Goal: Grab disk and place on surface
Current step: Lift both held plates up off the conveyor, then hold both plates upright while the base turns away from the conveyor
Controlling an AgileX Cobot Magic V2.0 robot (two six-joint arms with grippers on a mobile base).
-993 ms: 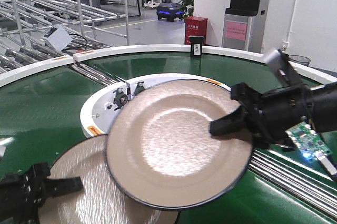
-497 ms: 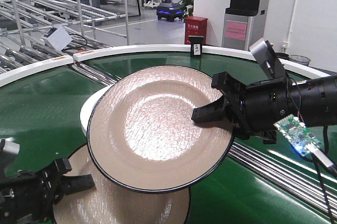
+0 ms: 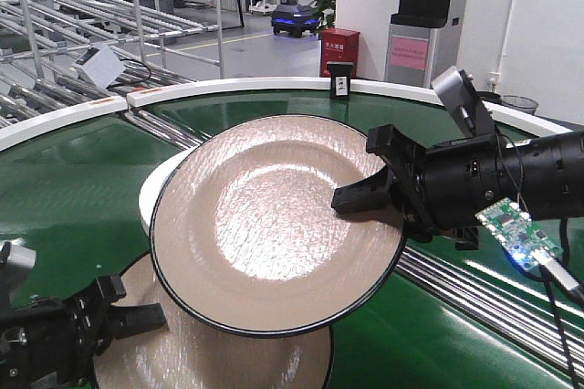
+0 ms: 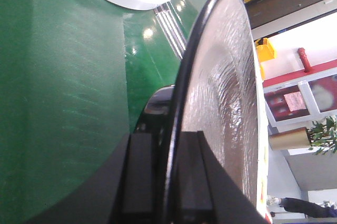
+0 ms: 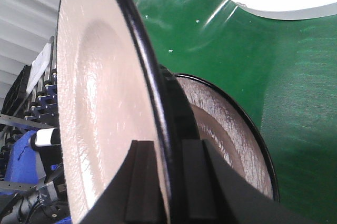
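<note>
Two glossy beige disks with thin black rims show in the front view. The upper disk (image 3: 274, 225) hangs tilted above the green belt, and my right gripper (image 3: 365, 197) is shut on its right rim. In the right wrist view that disk (image 5: 100, 103) stands edge-on between the jaws of the right gripper (image 5: 171, 148). The lower disk (image 3: 210, 357) lies partly under the upper one. My left gripper (image 3: 137, 316) is shut on its left rim, and the left wrist view shows that disk (image 4: 226, 77) edge-on in the left gripper (image 4: 168, 140). The dark glossy surface is out of view.
The green conveyor belt (image 3: 73, 179) curves around a white ring hub (image 3: 160, 197). Steel rollers (image 3: 493, 298) run at the right under my right arm. A small black sign (image 3: 340, 84) stands on the belt's far edge. Metal racks (image 3: 82, 33) fill the back left.
Over the last second the upper disk rose and shifted left with my right gripper. The lower disk and left gripper slid right. Both have been nearly still since half a second ago.
</note>
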